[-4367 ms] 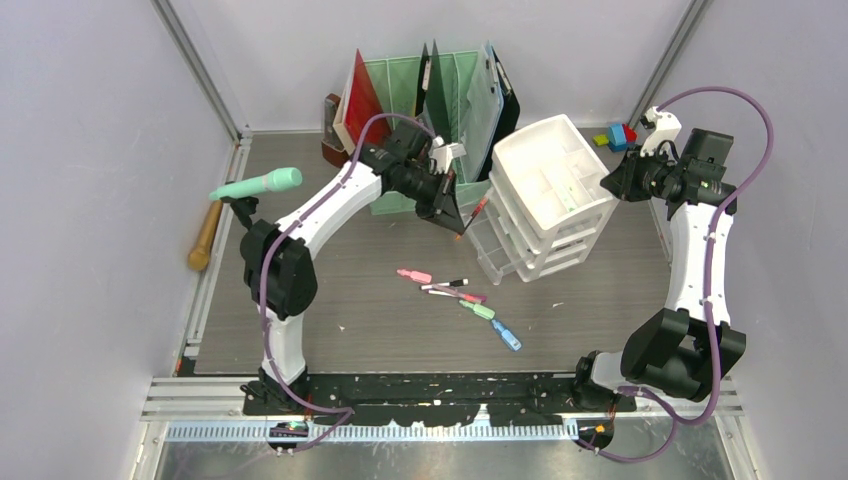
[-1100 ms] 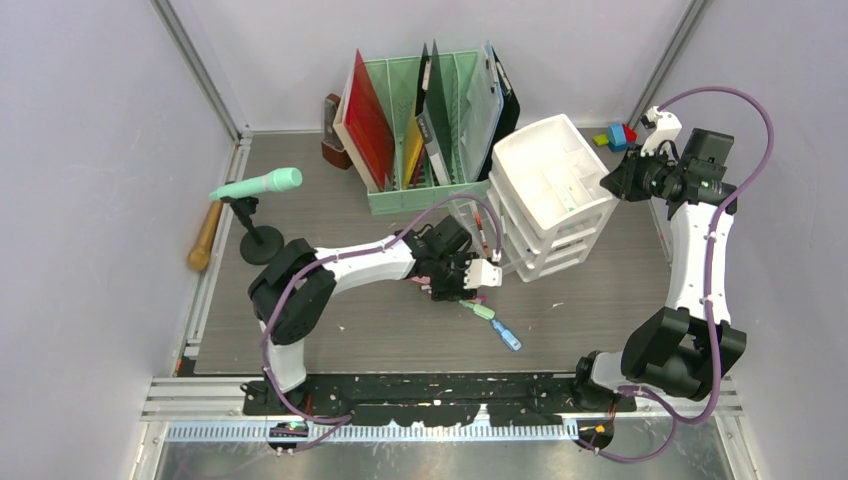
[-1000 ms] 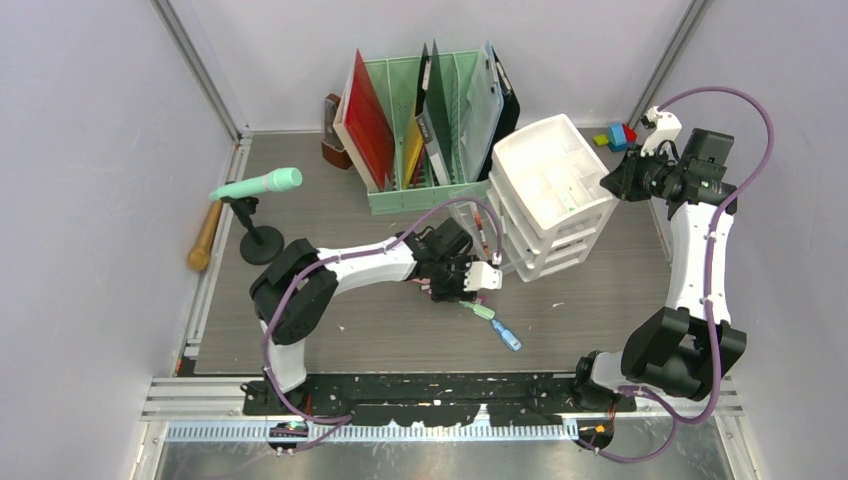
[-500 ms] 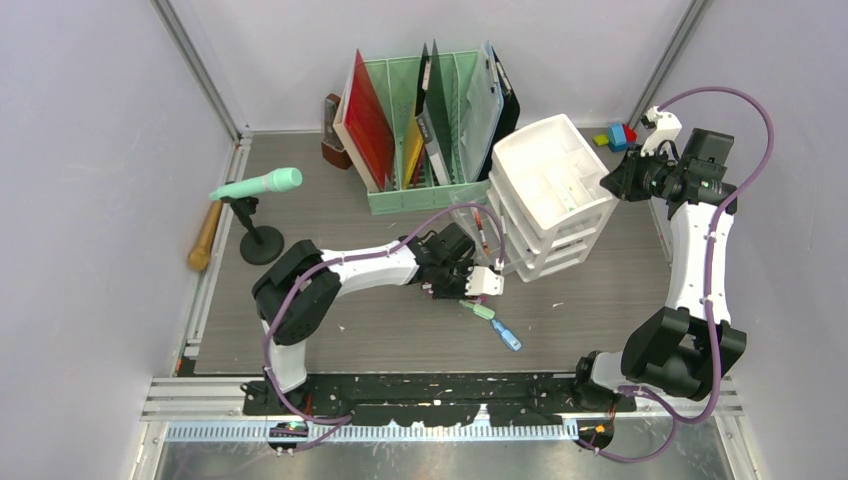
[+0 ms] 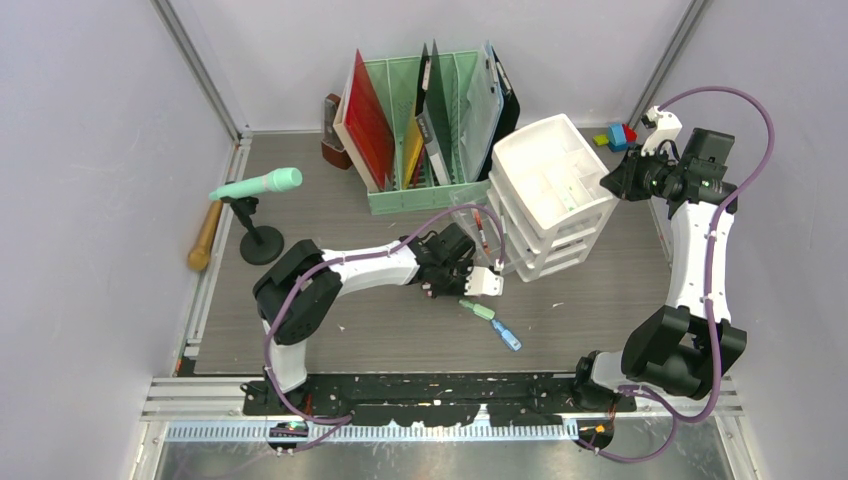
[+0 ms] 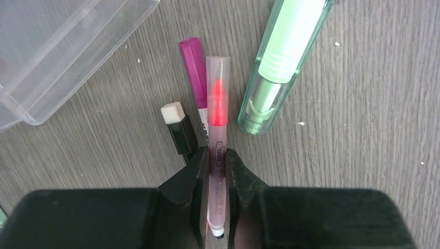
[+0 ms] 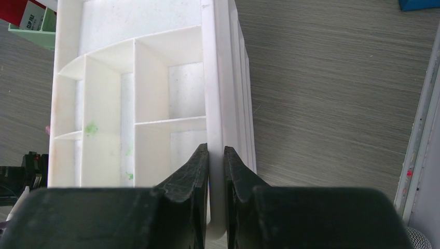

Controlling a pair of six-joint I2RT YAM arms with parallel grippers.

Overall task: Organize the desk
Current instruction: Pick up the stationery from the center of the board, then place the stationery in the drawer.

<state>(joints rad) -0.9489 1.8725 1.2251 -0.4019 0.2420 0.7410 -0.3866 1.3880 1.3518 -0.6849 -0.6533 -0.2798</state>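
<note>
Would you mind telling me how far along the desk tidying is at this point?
Done: folders stand in the green file rack. In hand: the left fingers pinch a pink highlighter; the right fingers clamp the white drawer unit rim. Remaining: the green highlighter, magenta pen, black marker and blue pen lie loose on the desk.

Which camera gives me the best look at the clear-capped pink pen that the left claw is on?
Left wrist: the pink pen fills the middle, pinched by the left claw. Top external hides it under that wrist; right wrist misses it, facing the white drawer unit.
</note>
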